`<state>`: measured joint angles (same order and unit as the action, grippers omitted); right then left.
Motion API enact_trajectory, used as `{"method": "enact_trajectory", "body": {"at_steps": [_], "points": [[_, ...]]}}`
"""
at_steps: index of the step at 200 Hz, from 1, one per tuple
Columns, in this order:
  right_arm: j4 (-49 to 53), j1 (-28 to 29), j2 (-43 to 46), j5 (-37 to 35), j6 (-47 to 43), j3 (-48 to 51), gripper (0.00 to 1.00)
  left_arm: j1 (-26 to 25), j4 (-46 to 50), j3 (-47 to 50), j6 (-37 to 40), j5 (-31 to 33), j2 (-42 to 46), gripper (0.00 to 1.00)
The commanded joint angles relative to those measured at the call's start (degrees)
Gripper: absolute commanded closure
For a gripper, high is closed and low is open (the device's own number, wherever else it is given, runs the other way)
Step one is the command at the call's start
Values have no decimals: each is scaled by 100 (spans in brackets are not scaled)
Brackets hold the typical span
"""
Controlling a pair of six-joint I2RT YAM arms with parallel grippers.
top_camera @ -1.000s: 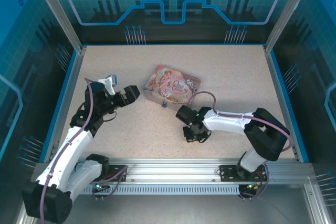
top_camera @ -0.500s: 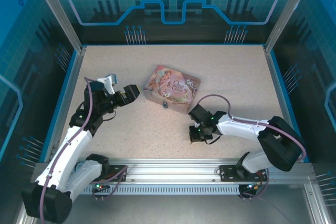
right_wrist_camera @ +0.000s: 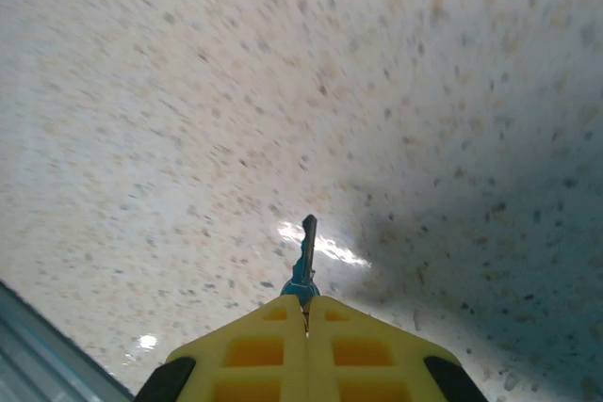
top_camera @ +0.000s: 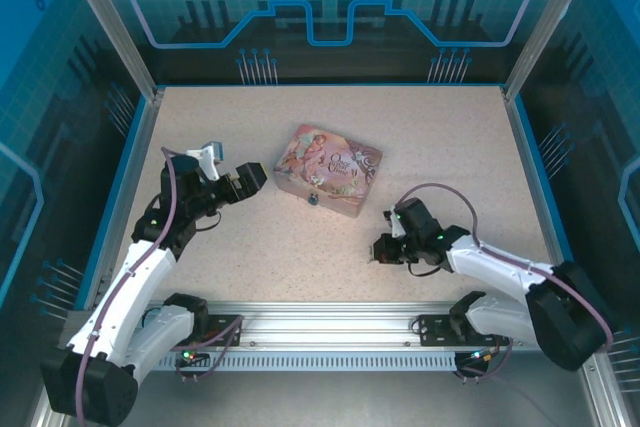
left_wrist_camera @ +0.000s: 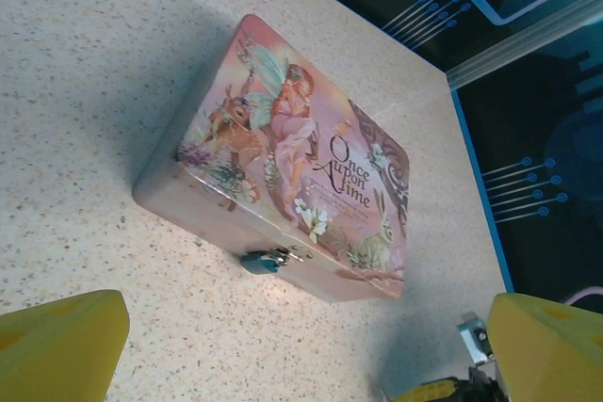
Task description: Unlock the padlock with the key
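Note:
The small blue padlock [left_wrist_camera: 259, 260] hangs on the clasp at the front wall of the pink tin box [left_wrist_camera: 292, 152], and it is a tiny dark dot [top_camera: 313, 199] in the top view. The thin grey key [right_wrist_camera: 305, 253] sticks out from my right gripper [right_wrist_camera: 304, 300], which is shut on its blue-tinted head, blade pointing away over the speckled table. That gripper [top_camera: 382, 250] is low over the table, right of and nearer than the box [top_camera: 328, 167]. My left gripper [top_camera: 250, 179] stands open just left of the box, its yellow fingers [left_wrist_camera: 57, 350] wide apart and holding nothing.
The speckled table [top_camera: 250, 247] has a blue raised rim [top_camera: 535, 177] on its sides. An aluminium rail [top_camera: 330, 322] runs along the near edge by the arm bases. A purple cable [top_camera: 440, 192] loops above the right wrist.
My right arm has swung right and lifted its gripper a little, with its jaws closing fully on the key. The left arm has not moved.

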<state>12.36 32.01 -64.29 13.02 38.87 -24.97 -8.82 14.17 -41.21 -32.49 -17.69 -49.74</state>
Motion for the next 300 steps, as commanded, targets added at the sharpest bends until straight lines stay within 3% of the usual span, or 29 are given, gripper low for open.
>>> {"method": "enact_trajectory", "body": {"at_steps": [1,51,123,214,300], "points": [[-452,-243,582,424,-350,84,100,-79,-468,-17,31,-571,68,1],[-1395,-609,1723,780,-279,106,100,-730,-1512,47,-649,-999,-283,8],[-3083,-414,2079,500,-186,72,100,-2329,-2805,-509,-1701,-543,-1684,16],[-3720,22,1901,515,-80,-45,100,-3022,-4095,-1121,-2130,-742,-3086,32],[-3744,54,1970,172,11,21,100,-3208,-4282,-1201,-2172,-809,-3290,76]]}}
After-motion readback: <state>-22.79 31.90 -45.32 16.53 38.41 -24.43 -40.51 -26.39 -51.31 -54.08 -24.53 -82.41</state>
